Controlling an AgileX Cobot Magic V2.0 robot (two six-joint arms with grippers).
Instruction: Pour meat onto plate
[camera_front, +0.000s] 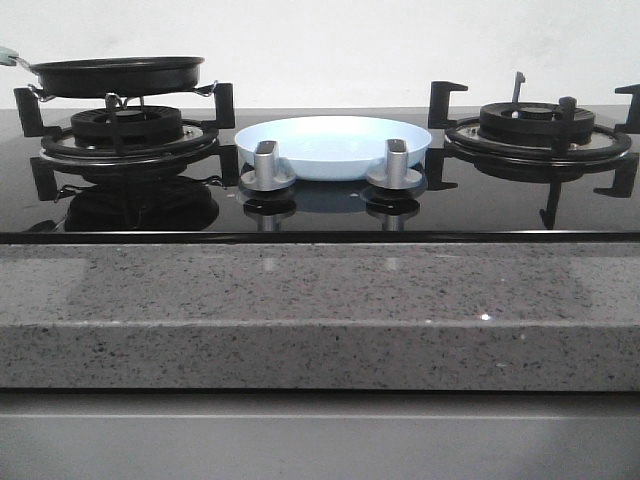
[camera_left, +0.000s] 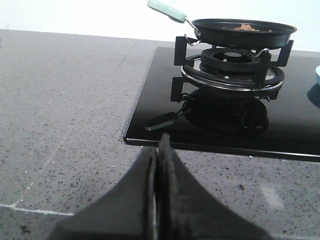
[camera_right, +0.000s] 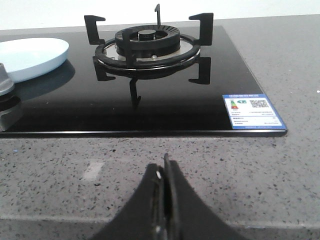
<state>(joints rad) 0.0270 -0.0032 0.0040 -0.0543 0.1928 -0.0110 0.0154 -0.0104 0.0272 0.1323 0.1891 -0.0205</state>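
Reddish-brown meat bits (camera_left: 245, 27) sit in black frying pan (camera_left: 242, 31) on my left burner (camera_left: 231, 70). Pale-blue glossy plate (camera_front: 333, 143) just right of it, empty. L gripper (camera_left: 158, 150) & R gripper (camera_right: 165, 172): fingers pressed together, holding nothing, over grey speckled counter (camera_left: 65, 115).

A plain white wall (camera_front: 320, 50) rises behind the speckled grey countertop (camera_front: 320, 300).

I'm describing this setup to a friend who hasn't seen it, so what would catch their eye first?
The pale-blue plate stands out, sitting empty on the glossy black hob between the two burners, just behind the two silver knobs. Next is the black pan on the left burner, with reddish-brown meat inside, seen from the left wrist view. Both arms wait over the grey counter, fingers shut on nothing.
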